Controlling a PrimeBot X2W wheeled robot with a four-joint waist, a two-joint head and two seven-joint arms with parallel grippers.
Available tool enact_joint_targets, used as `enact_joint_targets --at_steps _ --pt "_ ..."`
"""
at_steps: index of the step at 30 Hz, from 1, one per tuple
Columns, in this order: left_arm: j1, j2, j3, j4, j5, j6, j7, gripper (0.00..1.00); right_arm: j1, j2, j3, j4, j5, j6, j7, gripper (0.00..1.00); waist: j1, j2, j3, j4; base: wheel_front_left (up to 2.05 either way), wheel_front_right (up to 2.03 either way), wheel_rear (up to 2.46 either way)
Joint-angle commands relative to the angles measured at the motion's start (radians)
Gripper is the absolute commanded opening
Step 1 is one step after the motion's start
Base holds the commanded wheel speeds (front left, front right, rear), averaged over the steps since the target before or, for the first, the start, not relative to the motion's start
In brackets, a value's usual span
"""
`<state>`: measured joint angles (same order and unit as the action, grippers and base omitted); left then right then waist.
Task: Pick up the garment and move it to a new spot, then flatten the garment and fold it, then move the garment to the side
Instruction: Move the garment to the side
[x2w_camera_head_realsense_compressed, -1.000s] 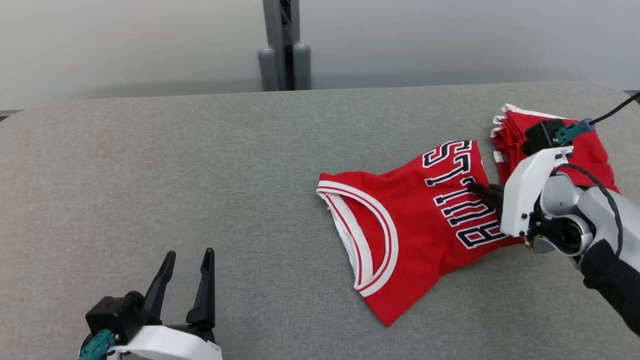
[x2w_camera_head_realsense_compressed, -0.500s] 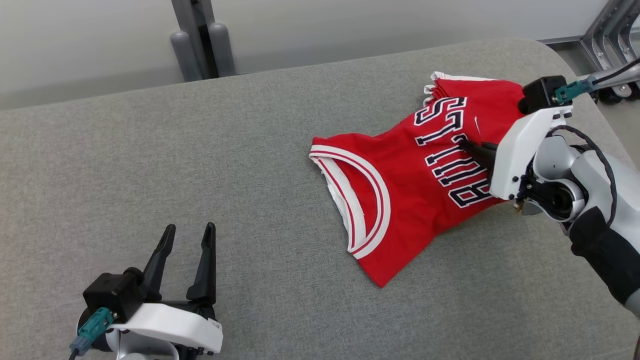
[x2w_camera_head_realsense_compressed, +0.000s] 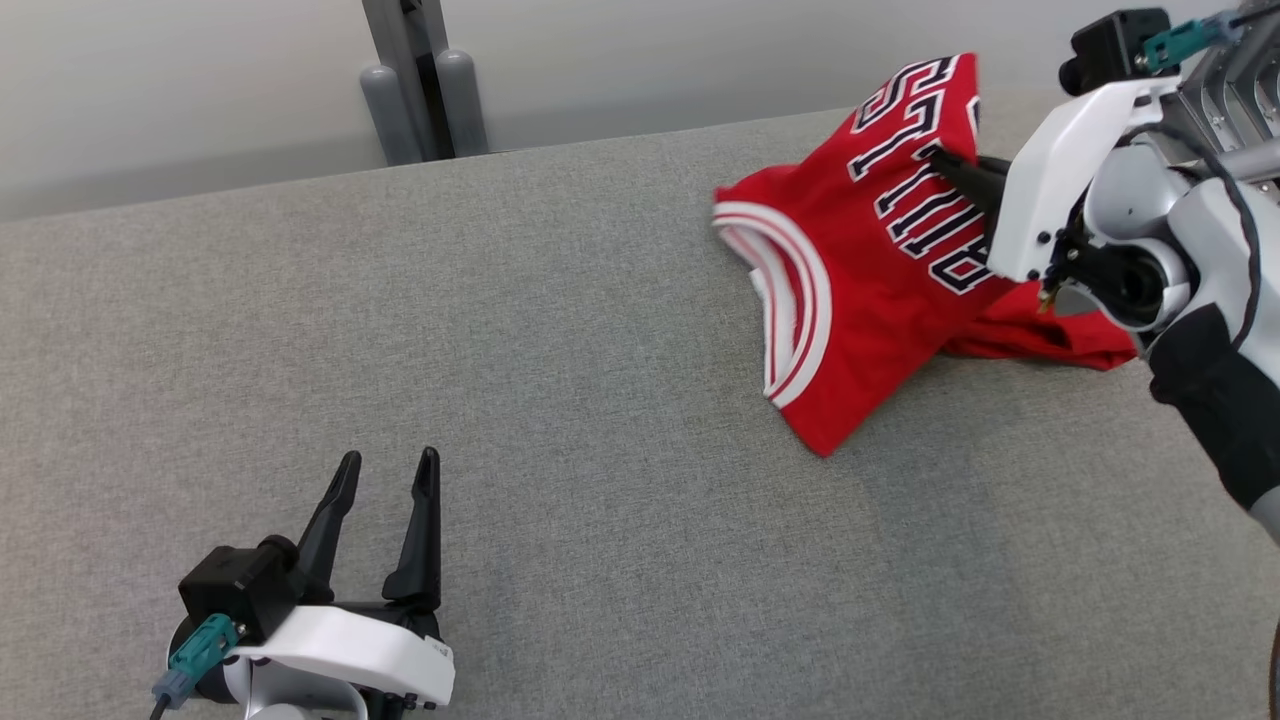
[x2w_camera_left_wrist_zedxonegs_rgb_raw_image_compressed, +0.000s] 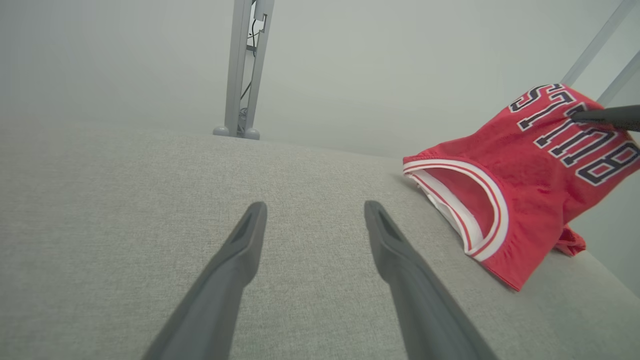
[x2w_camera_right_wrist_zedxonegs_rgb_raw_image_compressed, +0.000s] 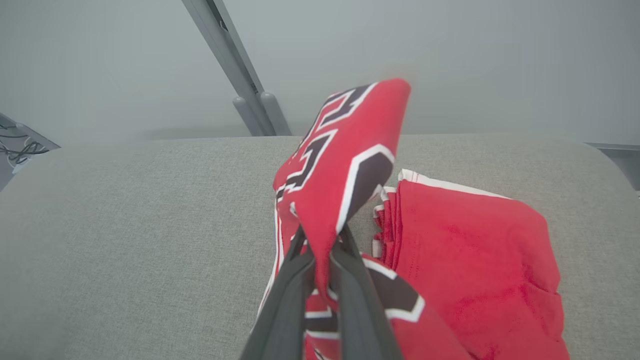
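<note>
A red jersey (x2w_camera_head_realsense_compressed: 850, 260) with dark, white-edged lettering and a white-trimmed neckline is partly lifted off the grey table (x2w_camera_head_realsense_compressed: 560, 380) at the far right. My right gripper (x2w_camera_head_realsense_compressed: 940, 160) is shut on a fold of its lettered chest, which rises as a peak (x2w_camera_right_wrist_zedxonegs_rgb_raw_image_compressed: 345, 165) between the fingers (x2w_camera_right_wrist_zedxonegs_rgb_raw_image_compressed: 295, 295). A separate red garment rests folded on the table. From the left wrist, the jersey (x2w_camera_left_wrist_zedxonegs_rgb_raw_image_compressed: 525, 175) hangs at the right. My left gripper (x2w_camera_head_realsense_compressed: 385, 470) stands open over bare table near the front left, far from the garment, with nothing between its fingers (x2w_camera_left_wrist_zedxonegs_rgb_raw_image_compressed: 240, 255).
A grey metal post (x2w_camera_head_realsense_compressed: 410, 80) with two rounded feet stands behind the table's back edge. A metal frame (x2w_camera_head_realsense_compressed: 1245, 90) shows at the far right past the table. Bare grey cloth surface spreads across the left and middle.
My right gripper has lifted the jersey's chest up and back, pulling the garment off the table. The head camera has shifted too. The left gripper stays open in place.
</note>
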<state>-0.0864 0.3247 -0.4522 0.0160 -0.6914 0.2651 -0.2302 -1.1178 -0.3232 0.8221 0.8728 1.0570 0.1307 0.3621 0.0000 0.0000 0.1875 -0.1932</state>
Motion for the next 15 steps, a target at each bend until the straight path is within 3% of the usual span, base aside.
enact_joint_targets --at_steps 1,15 --pt "-0.005 -0.002 0.001 0.006 -0.005 -0.005 -0.008 1.0 -0.028 -0.007 -0.013 0.02 -0.026 0.0 0.018 0.0 0.0 0.0 -0.002 0.004 0.0 0.0 0.0" --pt "-0.025 0.001 -0.003 0.015 0.0 -0.016 -0.009 1.0 -0.122 -0.045 -0.063 0.127 -0.158 0.0 0.046 0.0 0.0 0.0 0.026 0.025 0.0 0.0 0.0"
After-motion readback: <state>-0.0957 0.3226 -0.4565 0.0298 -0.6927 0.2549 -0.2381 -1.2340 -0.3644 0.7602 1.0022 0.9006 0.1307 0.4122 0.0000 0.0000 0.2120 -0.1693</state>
